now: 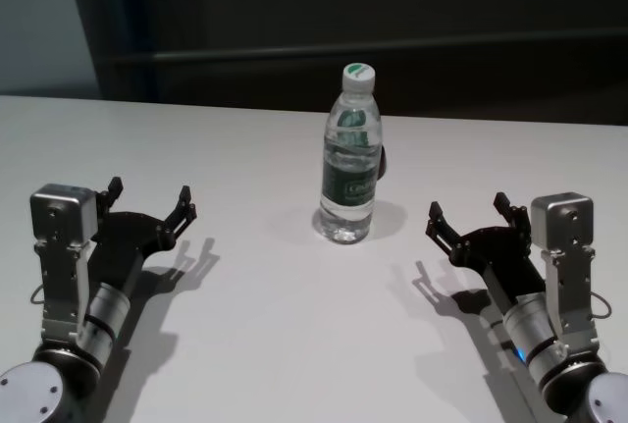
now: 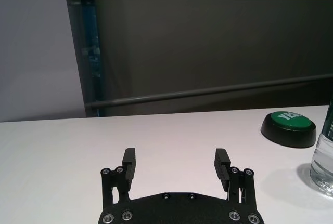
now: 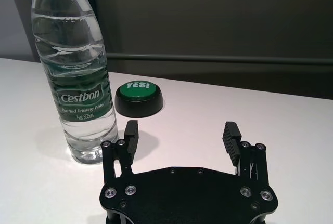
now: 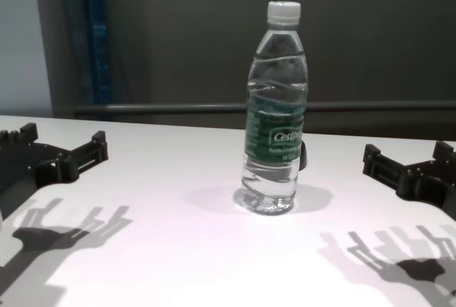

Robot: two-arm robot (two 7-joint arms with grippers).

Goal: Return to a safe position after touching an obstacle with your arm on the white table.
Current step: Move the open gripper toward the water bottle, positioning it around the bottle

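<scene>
Bottle (image 1: 349, 163) stands upright mid tabletop (image 1: 275, 325), between both arms, touching neither. Left pincer (image 1: 150, 199) hovers low at the left, fingers apart, empty. Right pincer (image 1: 469, 209) hovers low at the right, fingers apart, empty. Green button (image 3: 138, 98) sits just behind the bottle. Bottle looks full, so fairly heavy but tall and tippy; thin smooth plastic, slippery, slightly squashy. Best hold: mid-body at the label (image 3: 85, 97).

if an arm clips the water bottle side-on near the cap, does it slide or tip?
Probably tips: the water bottle is tall on a narrow base, standing upright on the white table. It looks nearly full, so fairly heavy, which may steady it against a light touch. Once down, its round body would likely roll.
</scene>
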